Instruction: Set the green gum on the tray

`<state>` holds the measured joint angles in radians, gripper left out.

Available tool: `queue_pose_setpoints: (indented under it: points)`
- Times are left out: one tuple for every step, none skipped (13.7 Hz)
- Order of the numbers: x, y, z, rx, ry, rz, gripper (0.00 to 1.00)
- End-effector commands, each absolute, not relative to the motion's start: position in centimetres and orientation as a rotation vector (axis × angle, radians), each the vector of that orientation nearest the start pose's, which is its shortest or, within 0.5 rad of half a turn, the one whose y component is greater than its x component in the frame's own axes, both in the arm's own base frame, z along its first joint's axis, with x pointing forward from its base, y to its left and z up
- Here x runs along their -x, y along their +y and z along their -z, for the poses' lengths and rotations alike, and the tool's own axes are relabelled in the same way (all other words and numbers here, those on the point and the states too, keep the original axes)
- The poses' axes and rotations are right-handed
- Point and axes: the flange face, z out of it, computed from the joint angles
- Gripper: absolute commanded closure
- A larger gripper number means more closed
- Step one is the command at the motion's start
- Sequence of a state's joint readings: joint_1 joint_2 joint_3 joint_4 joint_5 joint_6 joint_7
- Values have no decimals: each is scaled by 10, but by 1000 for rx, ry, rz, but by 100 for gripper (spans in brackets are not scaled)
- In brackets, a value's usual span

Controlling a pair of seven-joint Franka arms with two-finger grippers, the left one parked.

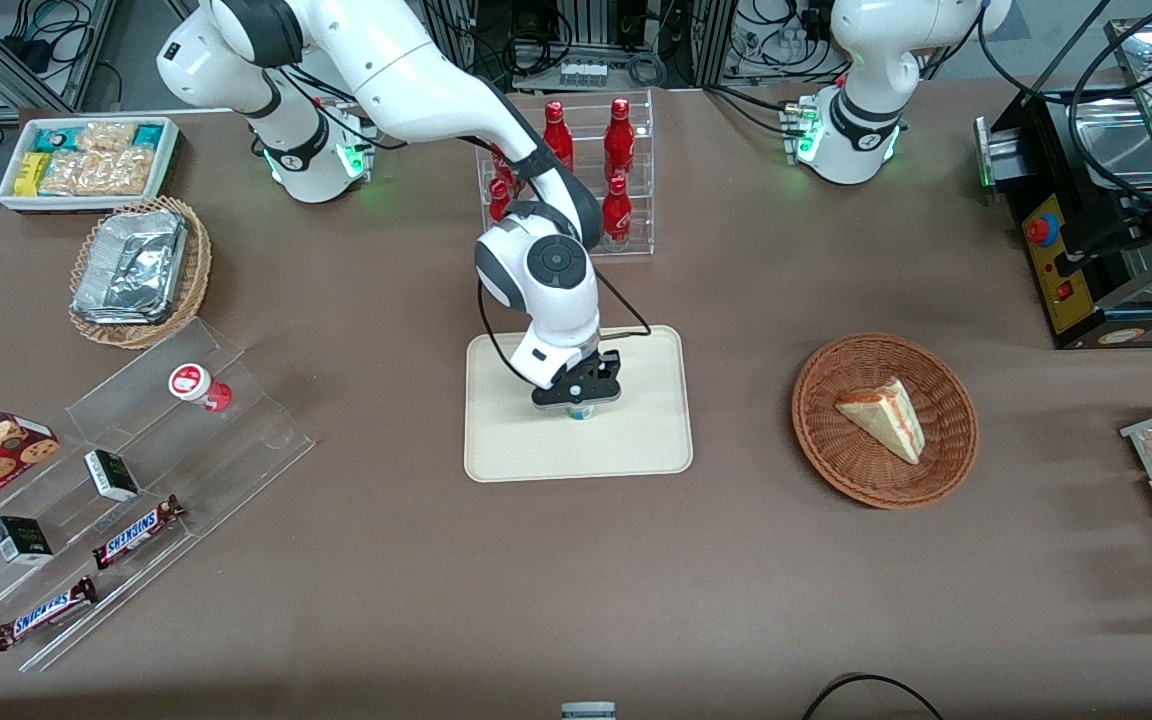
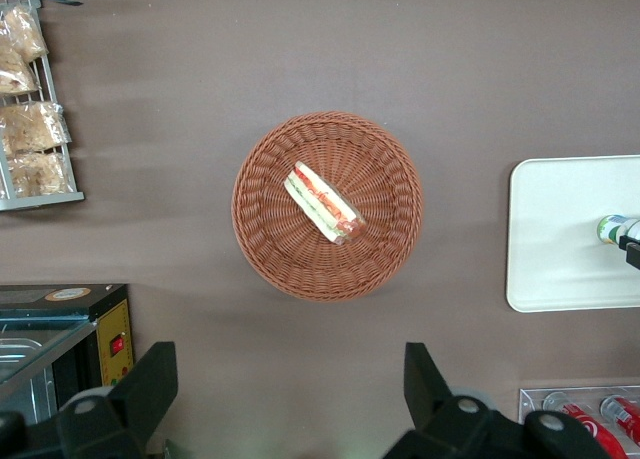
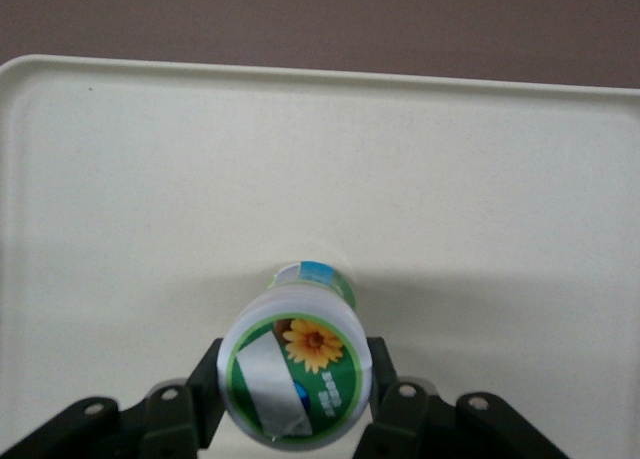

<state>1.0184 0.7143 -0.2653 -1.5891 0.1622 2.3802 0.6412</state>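
The green gum (image 3: 296, 379) stands upright between my right gripper's fingers (image 3: 203, 384), its white lid with the green label and yellow flower facing the wrist camera. The gripper (image 3: 296, 387) is shut on the bottle's sides. It hangs low over the middle of the cream tray (image 3: 120, 179). In the front view the gripper (image 1: 578, 398) points straight down over the tray (image 1: 636, 440), and only the teal base of the gum (image 1: 581, 411) shows below it. I cannot tell whether the base touches the tray. The left wrist view shows the gum (image 2: 611, 228) above the tray (image 2: 560, 239).
A clear rack of red bottles (image 1: 586, 170) stands just farther from the front camera than the tray. Toward the parked arm's end sits a wicker basket (image 1: 826, 440) with a sandwich. Toward the working arm's end, a clear stepped display holds a red-lidded bottle (image 1: 198, 385) and snack bars.
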Motion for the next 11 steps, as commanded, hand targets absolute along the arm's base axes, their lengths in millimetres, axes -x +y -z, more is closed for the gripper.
queue_pose_setpoints:
  points:
    - [-498, 505, -228, 3099, -83, 174, 15]
    - [-500, 504, -228, 3100, -81, 175, 1]
    - [-500, 503, -231, 3097, -79, 178, 1]
    - [-503, 502, -236, 3091, -71, 184, 1]
    - [-506, 499, -240, 3089, -61, 184, 1]
    - [-509, 496, -244, 3091, -60, 183, 1]
    - [-512, 494, -262, 3075, -61, 197, 1]
    - [-518, 487, -278, 3067, -28, 193, 1]
    - [-520, 479, -300, 3069, -16, 160, 1]
    - [-527, 465, -325, 3070, 12, 135, 1]
    - [-535, 443, -347, 3082, 42, 90, 1]
